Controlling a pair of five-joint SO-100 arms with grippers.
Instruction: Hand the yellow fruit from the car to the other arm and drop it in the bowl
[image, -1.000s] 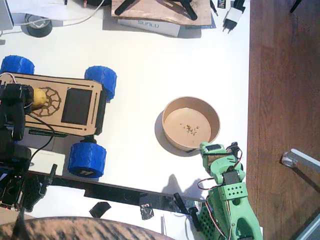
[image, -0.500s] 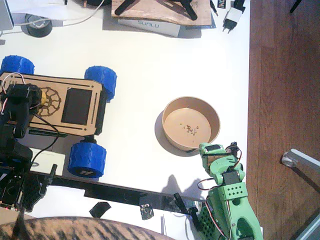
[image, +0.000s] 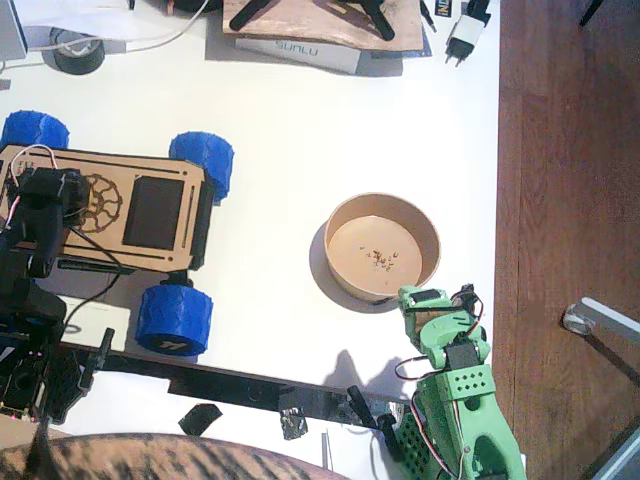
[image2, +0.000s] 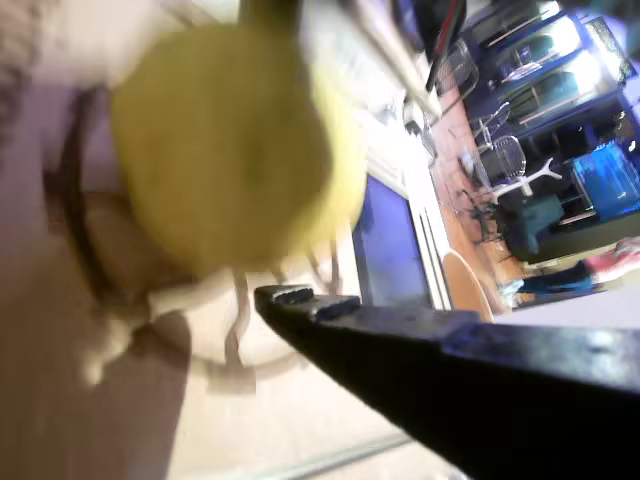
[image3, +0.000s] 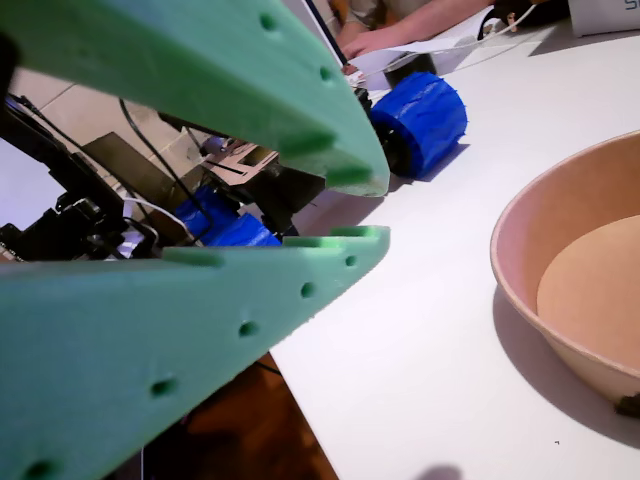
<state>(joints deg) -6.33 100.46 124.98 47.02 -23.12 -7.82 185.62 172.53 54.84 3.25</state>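
Note:
The yellow fruit (image2: 225, 145) fills a wrist view, blurred and very close, lying on the car's wooden top (image2: 120, 420). My left gripper (image2: 265, 150) is open around it: one black finger (image2: 420, 340) lies just below the fruit with a thin gap. In the fixed view the black left gripper (image: 60, 190) sits over the left part of the car (image: 150, 215) and hides the fruit. The bowl (image: 383, 198) stands at mid-right. My green right gripper (image: 437, 297) rests just below the bowl, its jaws (image3: 385, 210) slightly apart and holding nothing.
The table's right edge runs close to the bowl, with wood floor beyond. A box (image: 300, 50), a tape roll (image: 77, 50) and a power adapter (image: 466, 35) line the back. A black bar (image: 230, 385) lies along the front. A person's hand (image3: 400, 35) shows behind the car's blue wheel (image3: 425, 120).
My left gripper has moved a little up and right over the car, and now covers the fruit that showed beside it before. The green arm has not moved.

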